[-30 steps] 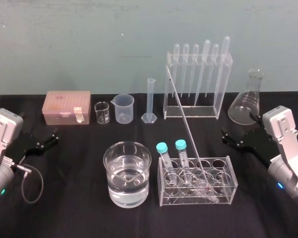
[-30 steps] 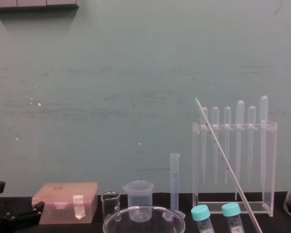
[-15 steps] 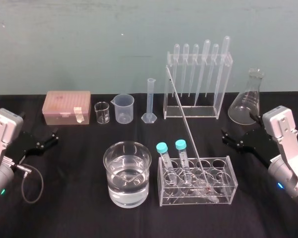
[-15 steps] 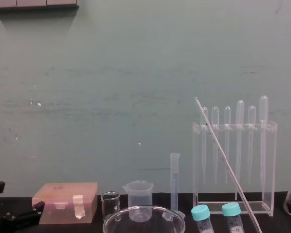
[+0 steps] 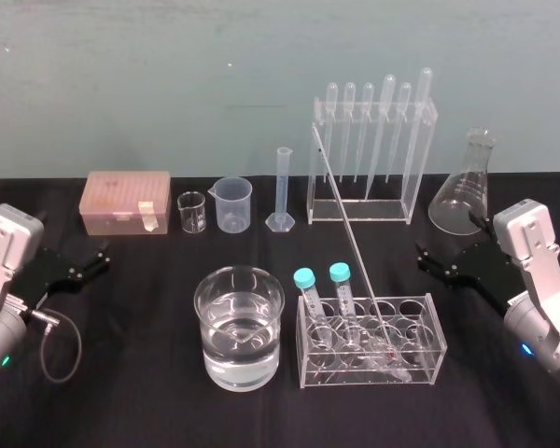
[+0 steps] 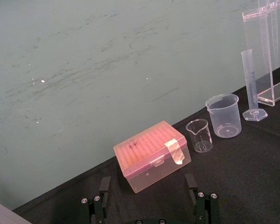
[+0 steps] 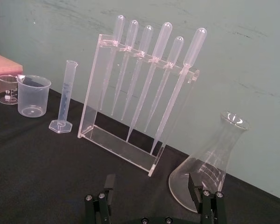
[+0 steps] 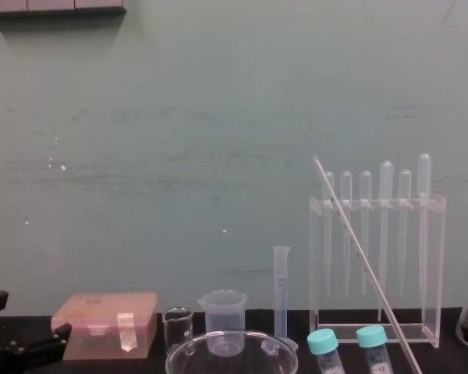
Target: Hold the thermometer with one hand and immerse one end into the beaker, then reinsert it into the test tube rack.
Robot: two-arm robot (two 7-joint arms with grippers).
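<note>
The thermometer [image 5: 350, 233] stands slanted in the test tube rack [image 5: 427, 347], its lower end down in one of the wells and its upper end leaning back and toward the left arm's side, across the front of the tall pipette stand [image 5: 413, 177]. It lies to the inner side of the right gripper [image 5: 424, 257] and apart from it; nothing grips it. That gripper hovers low over the black table [image 5: 149, 373] with its fingers spread wide and nothing between them, pointing in toward the rack, which sits a little nearer the robot than its fingertips. Two blue-capped tubes [image 5: 304, 277] stand in the rack's wells on the side away from the right gripper. Just past them is the beaker [image 5: 239, 366], part full of clear liquid, close beside the rack but not touching it — roughly midway between the two grippers. The left gripper [image 5: 95, 259] rests at the opposite edge of the table, its fingers likewise apart and empty, well clear of the beaker. Beyond its tips sits a pink box [image 5: 126, 201], then a small glass beaker [image 5: 192, 213], a plastic beaker [image 5: 233, 205] and a graduated cylinder [image 5: 284, 187] in a row along the back. Behind the right gripper stands a conical flask [image 5: 465, 196], beside the pipette stand.
</note>
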